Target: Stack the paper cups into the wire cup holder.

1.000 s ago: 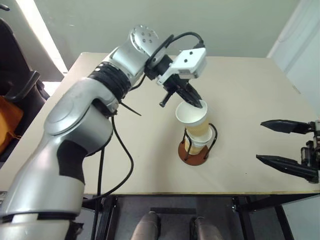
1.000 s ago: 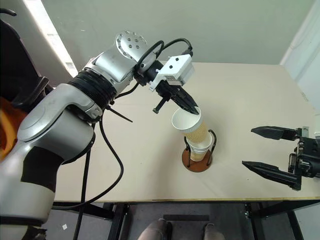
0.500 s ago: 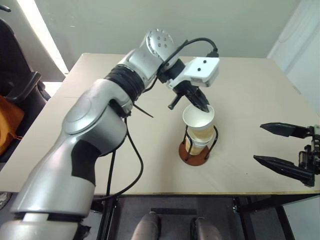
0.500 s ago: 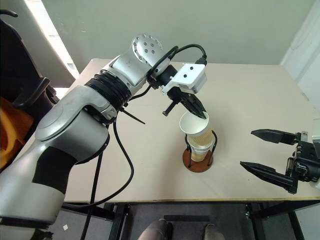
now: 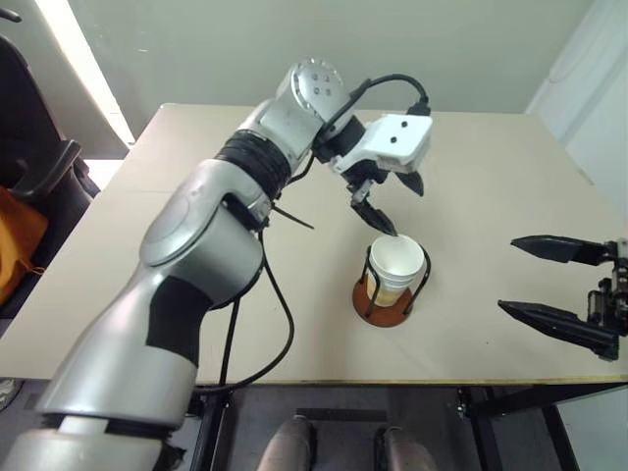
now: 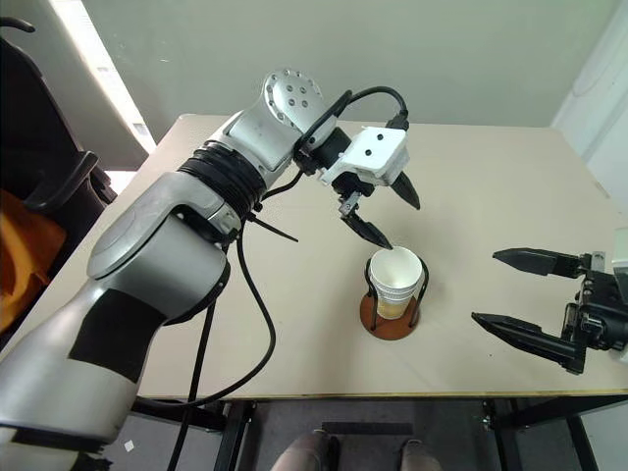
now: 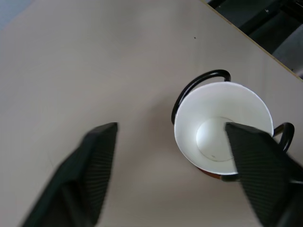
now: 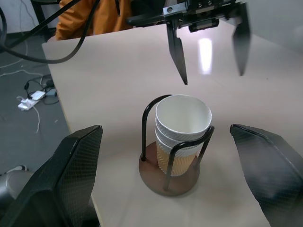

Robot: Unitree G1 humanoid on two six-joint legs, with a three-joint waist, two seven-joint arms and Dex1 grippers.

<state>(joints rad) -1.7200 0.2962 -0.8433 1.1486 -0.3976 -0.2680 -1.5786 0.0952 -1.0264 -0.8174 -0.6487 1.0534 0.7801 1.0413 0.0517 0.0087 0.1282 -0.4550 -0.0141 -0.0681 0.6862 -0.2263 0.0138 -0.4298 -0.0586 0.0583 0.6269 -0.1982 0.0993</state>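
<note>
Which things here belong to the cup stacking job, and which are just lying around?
Job:
- tan paper cups with white rims, nested
- black wire cup holder on a reddish-brown disc
- open left pincer

Lying about:
- orange fabric
- white power strip on the floor

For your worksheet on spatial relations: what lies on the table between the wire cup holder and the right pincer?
Only bare table in the right eye view, between the wire cup holder and the right pincer.

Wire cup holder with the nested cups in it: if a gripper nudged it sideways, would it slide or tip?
Probably slide: the wire cup holder rests on a broad flat disc base on the smooth table. A push high on its thin wire loops might rock it, since they stand tall over the base. The paper cups look light and thin-walled, adding little weight.
</note>
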